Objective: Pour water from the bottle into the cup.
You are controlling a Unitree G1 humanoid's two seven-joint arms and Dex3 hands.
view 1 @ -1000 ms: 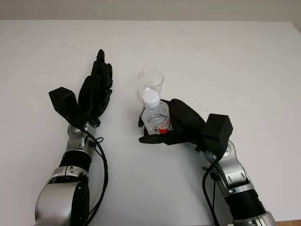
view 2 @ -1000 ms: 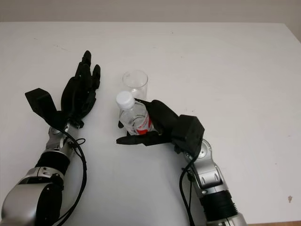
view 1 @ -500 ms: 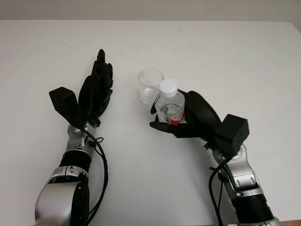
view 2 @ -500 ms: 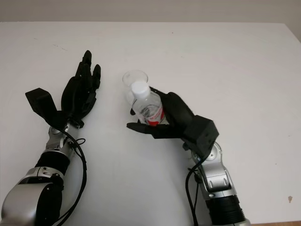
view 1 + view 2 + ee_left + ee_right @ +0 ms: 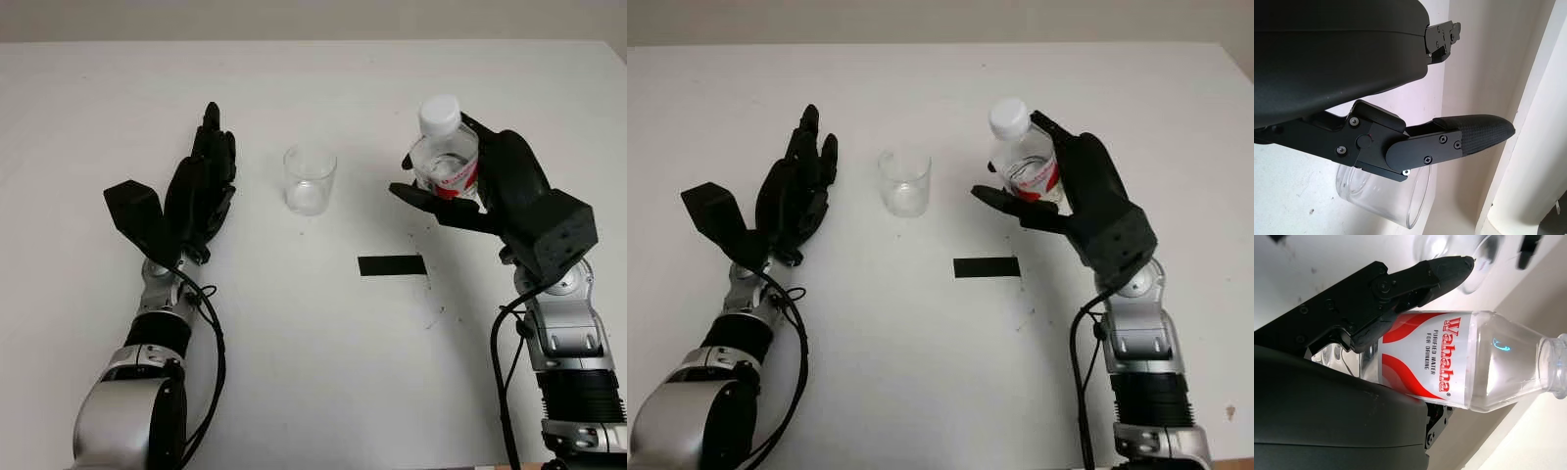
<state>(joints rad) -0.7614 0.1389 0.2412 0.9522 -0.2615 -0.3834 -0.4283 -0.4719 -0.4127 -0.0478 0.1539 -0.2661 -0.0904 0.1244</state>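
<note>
- On the white bench (image 5: 323, 372) we see a clear cup (image 5: 310, 180) standing upright, a strip of black tape (image 5: 392, 265) nearer us to its right.
- We see the right robot hand (image 5: 490, 191) clamped on a capped bottle (image 5: 443, 157), upright, raised well right of the cup.
- We find the left robot hand (image 5: 199, 196) open, just left of the cup, holding nothing.

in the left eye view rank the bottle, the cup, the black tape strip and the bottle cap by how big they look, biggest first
1. Clear plastic water bottle with red label, held in the right hand; the fingers hide part of it.
2. Clear plastic cup.
3. Black rectangular tape strip.
4. White bottle cap.
The raised bottle sits nearer the camera, which may inflate it.
</note>
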